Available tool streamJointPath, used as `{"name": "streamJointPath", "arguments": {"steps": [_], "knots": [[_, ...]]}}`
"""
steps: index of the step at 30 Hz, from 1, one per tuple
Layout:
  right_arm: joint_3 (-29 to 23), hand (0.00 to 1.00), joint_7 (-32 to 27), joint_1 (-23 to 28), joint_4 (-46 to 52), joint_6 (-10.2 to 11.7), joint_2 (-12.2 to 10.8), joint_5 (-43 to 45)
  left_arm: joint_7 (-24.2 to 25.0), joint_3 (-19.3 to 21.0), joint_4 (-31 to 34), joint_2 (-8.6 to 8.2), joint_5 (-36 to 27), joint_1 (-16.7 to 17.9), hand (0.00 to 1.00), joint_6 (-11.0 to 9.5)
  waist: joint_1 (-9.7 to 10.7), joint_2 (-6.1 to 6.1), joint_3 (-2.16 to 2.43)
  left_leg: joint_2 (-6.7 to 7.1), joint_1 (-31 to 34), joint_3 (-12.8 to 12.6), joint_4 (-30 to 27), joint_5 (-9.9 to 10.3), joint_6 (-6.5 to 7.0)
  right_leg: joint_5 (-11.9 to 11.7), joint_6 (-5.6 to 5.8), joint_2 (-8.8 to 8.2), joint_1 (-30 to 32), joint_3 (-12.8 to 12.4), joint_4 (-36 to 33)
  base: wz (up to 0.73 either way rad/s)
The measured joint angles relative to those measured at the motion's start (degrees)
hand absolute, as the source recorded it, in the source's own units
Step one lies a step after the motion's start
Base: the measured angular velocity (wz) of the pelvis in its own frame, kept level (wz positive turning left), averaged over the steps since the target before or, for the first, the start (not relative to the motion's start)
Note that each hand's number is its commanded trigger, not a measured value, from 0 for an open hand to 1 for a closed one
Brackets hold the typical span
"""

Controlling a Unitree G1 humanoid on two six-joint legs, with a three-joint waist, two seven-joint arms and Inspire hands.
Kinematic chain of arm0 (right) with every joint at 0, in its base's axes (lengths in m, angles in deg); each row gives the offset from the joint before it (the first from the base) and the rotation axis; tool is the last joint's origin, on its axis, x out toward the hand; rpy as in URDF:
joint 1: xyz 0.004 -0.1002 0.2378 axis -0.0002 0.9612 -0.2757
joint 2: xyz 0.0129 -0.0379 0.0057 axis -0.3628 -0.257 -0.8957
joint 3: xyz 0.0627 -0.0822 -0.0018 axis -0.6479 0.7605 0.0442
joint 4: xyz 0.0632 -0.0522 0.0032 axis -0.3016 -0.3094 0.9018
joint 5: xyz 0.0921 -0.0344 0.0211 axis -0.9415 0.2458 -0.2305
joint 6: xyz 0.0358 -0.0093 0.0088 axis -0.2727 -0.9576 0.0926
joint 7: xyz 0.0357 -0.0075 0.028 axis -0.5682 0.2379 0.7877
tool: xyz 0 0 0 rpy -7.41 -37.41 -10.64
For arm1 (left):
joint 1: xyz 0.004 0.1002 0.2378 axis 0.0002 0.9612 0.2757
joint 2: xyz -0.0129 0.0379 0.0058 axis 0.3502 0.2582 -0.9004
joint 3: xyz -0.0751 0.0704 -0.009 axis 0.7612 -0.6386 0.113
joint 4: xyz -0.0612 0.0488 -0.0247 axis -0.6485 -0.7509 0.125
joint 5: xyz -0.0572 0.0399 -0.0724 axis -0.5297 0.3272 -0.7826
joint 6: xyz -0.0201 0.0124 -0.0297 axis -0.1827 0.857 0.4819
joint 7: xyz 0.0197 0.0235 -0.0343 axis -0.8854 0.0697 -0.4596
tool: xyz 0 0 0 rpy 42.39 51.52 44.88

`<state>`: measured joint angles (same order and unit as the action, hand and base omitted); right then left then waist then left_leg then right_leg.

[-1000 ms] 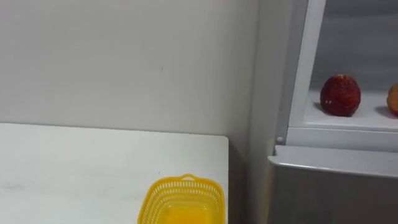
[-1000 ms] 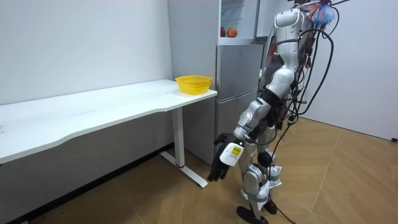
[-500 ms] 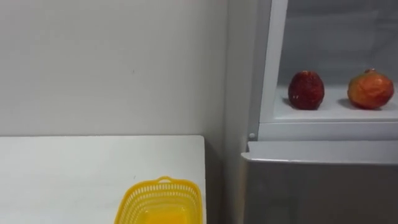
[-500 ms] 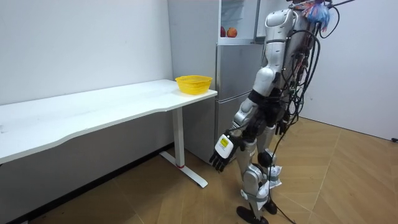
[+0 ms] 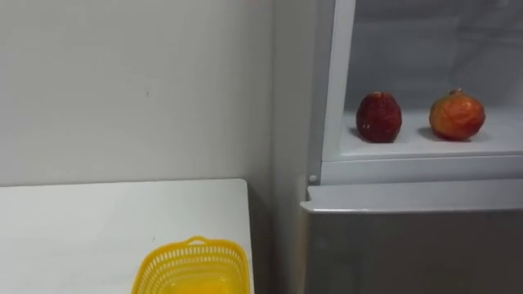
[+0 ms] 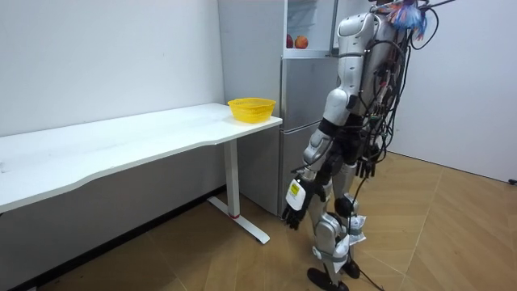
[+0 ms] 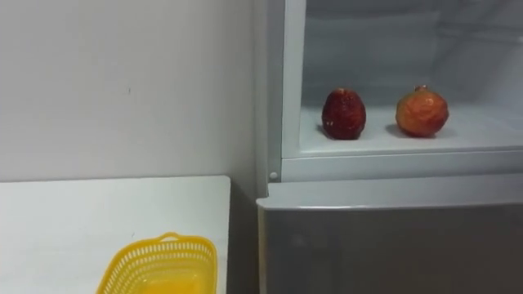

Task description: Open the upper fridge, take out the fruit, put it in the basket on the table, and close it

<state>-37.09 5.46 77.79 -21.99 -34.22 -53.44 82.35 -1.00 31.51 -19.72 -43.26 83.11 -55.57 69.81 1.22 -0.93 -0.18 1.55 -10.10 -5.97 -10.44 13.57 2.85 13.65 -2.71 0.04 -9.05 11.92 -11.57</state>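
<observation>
— Pale wall [image 5: 122, 82] at the back, white table [image 5: 82, 220] run along it, wooden floor [image 6: 202, 259] underneath. Anything on the table?

— Just a yellow basket [image 5: 192, 265], latticed, set at the table's end nearest the fridge [image 6: 299, 105].

— And the fridge itself?

— Grey, tall, just beside that end of the table. Lower door [image 5: 409, 253] closed. Upper compartment [image 5: 425, 57] open to view, with a white shelf [image 5: 498, 139] across its bottom.

— On the shelf?

— Two round fruits, near each other but not touching. Dark red fruit [image 5: 378, 117] on the left, close to the compartment's frame. Orange-red fruit [image 5: 457, 114] to its right, with a little stub on top. Both resting on the shelf, well apart from either hand.

— Robot's place?

— Upright on the floor in the room view, close before the fridge's lower door, head level with the upper compartment, table off to its left.

— Hands?

— Left hand [image 6: 293, 208] hanging low beside the leg, well below the table top, fingers loose and pointing down, holding nothing. Right hand [image 6: 366, 167] down at about hip height on the far side of the body, partly hidden. Open or closed, impossible to tell from here.
</observation>
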Motion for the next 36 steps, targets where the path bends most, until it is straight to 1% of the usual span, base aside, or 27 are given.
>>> {"name": "streamJointPath", "arguments": {"steps": [1, 5, 10, 12, 15, 20, 22, 23, 24, 25, 26, 27, 28, 29, 30, 31, 32, 33, 34, 35, 36], "knots": [[0.03, 0.00, -0.06, 0.00, 0.02, -0.18, 0.01, -1.00, 0.52, -0.09, 0.00, 0.00, 0.10, -0.01, 0.00, 0.36, 0.00, 0.07, -0.02, -0.02, 0.02, 0.01, 0.05, 0.01, 0.01, 0.00, 0.00, 0.06, 0.05, -0.14, -0.01, 0.00], [0.45, 0.00, -0.51, 0.00, 0.11, -0.18, 0.01, -3.60, 0.83, -0.91, 0.10, -0.02, 0.13, -0.52, 0.00, 0.67, 0.08, 0.14, -0.02, -0.09, -0.04, -0.04, 0.56, 0.06, 0.06, -0.02, -0.01, 0.15, 0.17, -0.28, -0.15, -0.01], [1.81, 0.00, -0.84, -0.14, 0.52, -0.16, 0.01, -3.87, 1.03, -2.80, 0.26, -0.04, 0.19, -1.40, 0.00, 0.77, 0.20, 0.36, 0.04, -0.14, 0.58, -0.43, 0.65, 0.06, 0.07, -0.08, -0.04, 0.22, 1.10, -0.74, -0.46, -0.04], [1.95, 0.00, -0.84, 0.07, 0.79, -0.18, 0.00, -3.79, 1.02, -2.83, 0.26, -0.03, 0.22, -1.70, 0.00, 0.81, 0.29, 0.43, 0.06, -0.14, 0.63, -0.52, 0.68, 0.06, 0.07, -0.07, -0.04, 0.24, 1.26, -0.84, -0.49, -0.05], [1.92, 0.00, -1.42, 1.35, 5.21, -0.18, 0.00, -3.33, 0.83, -2.98, 0.64, -0.06, 1.50, -1.93, 0.00, 1.10, 0.36, 0.46, 0.07, -0.27, 1.01, -1.59, 0.62, 0.05, 0.06, 0.04, -0.17, 0.30, 2.53, -1.76, -1.40, -0.18], [1.29, 0.00, -5.16, 1.39, 12.18, 0.52, 0.09, -2.77, 0.73, -3.00, 0.76, -0.07, 4.14, -3.51, 0.00, 0.96, 0.60, 0.56, 0.12, -0.34, 2.26, -2.76, 0.00, 0.05, 0.06, -0.03, -0.17, 0.35, 4.37, -3.14, -2.16, -0.16], [0.61, 0.00, -6.59, 2.89, 20.56, 0.63, 0.09, -2.92, 0.65, -3.40, 2.41, -0.03, 5.45, -3.46, 0.00, 0.93, 0.68, 0.73, 0.18, -0.42, 2.43, -3.30, 0.02, 0.05, 0.06, -0.16, -0.15, 0.46, 4.74, -3.76, -2.21, -0.14], [0.38, 0.00, -7.01, 3.25, 22.89, 0.81, 0.07, -3.36, 0.46, -3.92, 2.41, -0.01, 5.85, -3.50, 0.00, 0.82, 0.70, 0.82, 0.18, -0.45, 2.49, -3.40, 0.03, 0.05, 0.06, -0.24, -0.14, 0.50, 4.81, -3.87, -2.15, -0.11], [-0.01, 0.00, -7.80, 4.10, 27.76, 1.51, -0.03, -4.12, 0.27, -4.44, 2.55, -0.03, 6.31, -3.64, 0.00, 0.62, 0.72, 0.92, 0.19, -0.50, 2.55, -3.54, 0.08, 0.05, 0.07, -0.38, -0.13, 0.59, 4.96, -4.07, -2.08, -0.06], [-0.23, 0.00, -8.41, 5.33, 33.75, 2.19, -0.34, -4.06, 0.15, -4.60, 2.89, -0.03, 6.36, -3.92, 0.00, 0.44, 1.20, 0.95, 0.18, -0.54, 2.65, -3.54, 0.15, 0.05, 0.07, -0.41, -0.14, 0.67, 5.14, -4.17, -2.06, -0.04], [-0.21, 0.00, -8.68, 5.82, 36.52, 2.90, -0.50, -4.00, -0.03, -4.63, 2.88, -0.01, 6.36, -3.94, 0.00, 0.31, 1.46, 0.97, 0.17, -0.58, 2.70, -3.55, 0.19, 0.06, 0.07, -0.43, -0.16, 0.73, 5.15, -4.19, -2.00, 0.00], [-0.23, 0.00, -8.98, 7.00, 42.30, 3.77, -0.93, -3.79, -0.59, -4.80, 2.94, -0.02, 6.36, -3.79, 0.00, 0.01, 1.81, 1.07, 0.20, -0.75, 2.61, -3.97, 0.42, 0.07, 0.05, -0.50, -0.27, 0.88, 5.19, -4.38, -1.85, -0.09], [-0.23, 0.00, -9.18, 8.22, 47.68, 5.13, -1.32, -3.44, -0.83, -4.76, 3.16, -0.02, 6.35, -3.55, 0.00, -0.42, 1.88, 1.28, 0.29, -0.94, 2.61, -4.48, 0.54, 0.07, 0.03, -0.83, -0.45, 1.06, 5.14, -4.44, -1.40, -0.12], [-0.16, 0.00, -9.28, 8.90, 50.33, 5.48, -1.46, -3.25, -0.86, -4.78, 3.22, -0.02, 6.35, -3.52, 0.00, -0.73, 1.88, 1.37, 0.32, -1.03, 2.63, -4.68, 0.55, 0.06, 0.02, -1.01, -0.52, 1.12, 5.09, -4.43, -1.14, -0.13], [0.08, 0.00, -9.29, 10.16, 55.57, 5.88, -1.53, -2.70, -0.88, -4.87, 3.55, -0.02, 6.34, -3.45, 0.00, -1.25, 2.09, 1.46, 0.34, -1.09, 2.74, -4.82, 0.54, 0.05, 0.00, -1.10, -0.57, 1.13, 5.19, -4.43, -1.10, -0.04], [0.20, 0.00, -9.17, 11.65, 60.98, 6.15, -1.46, -2.59, -0.85, -4.93, 4.57, -0.01, 6.27, -2.85, 0.00, -1.81, 2.63, 1.47, 0.45, -1.08, 2.82, -4.85, 0.53, 0.05, 0.00, -1.09, -0.56, 1.11, 5.25, -4.37, -1.09, 0.00], [0.22, 0.00, -9.15, 12.39, 63.74, 6.21, -1.46, -2.57, -0.86, -4.93, 5.38, 0.02, 6.27, -2.34, 0.00, -2.17, 2.92, 1.57, 0.46, -1.07, 2.85, -4.88, 0.53, 0.05, 0.00, -1.08, -0.56, 1.10, 5.29, -4.40, -1.08, 0.00], [0.37, 0.00, -9.19, 13.57, 68.83, 6.37, -1.41, -2.51, -0.89, -4.96, 6.57, 0.16, 6.22, -1.35, 0.00, -2.98, 3.48, 1.74, 0.48, -1.04, 2.86, -5.00, 0.53, 0.05, 0.00, -1.06, -0.53, 1.09, 5.34, -4.54, -1.09, -0.06], [0.38, 0.00, -9.35, 14.55, 72.68, 6.95, -1.41, -2.43, -0.96, -4.96, 6.66, 0.23, 6.19, -1.11, 0.00, -3.50, 3.81, 1.79, 0.48, -1.03, 2.87, -5.15, 0.53, 0.05, 0.00, -1.05, -0.52, 1.11, 5.40, -4.74, -1.11, -0.08], [0.38, 0.00, -9.45, 14.88, 74.24, 7.36, -1.40, -2.25, -1.01, -4.99, 6.64, 0.26, 6.13, -1.12, 0.00, -3.62, 3.87, 1.77, 0.49, -1.04, 2.92, -5.32, 0.53, 0.05, 0.00, -1.05, -0.52, 1.13, 5.53, -4.89, -1.15, -0.15], [0.48, 0.00, -9.47, 15.08, 77.36, 7.47, -1.30, -1.79, -1.01, -5.00, 6.65, 0.31, 6.05, -1.12, 0.00, -4.12, 3.79, 1.72, 0.54, -1.11, 3.33, -5.91, 0.52, 0.05, 0.00, -1.08, -0.49, 1.26, 6.24, -5.59, -1.38, -0.18]]}}
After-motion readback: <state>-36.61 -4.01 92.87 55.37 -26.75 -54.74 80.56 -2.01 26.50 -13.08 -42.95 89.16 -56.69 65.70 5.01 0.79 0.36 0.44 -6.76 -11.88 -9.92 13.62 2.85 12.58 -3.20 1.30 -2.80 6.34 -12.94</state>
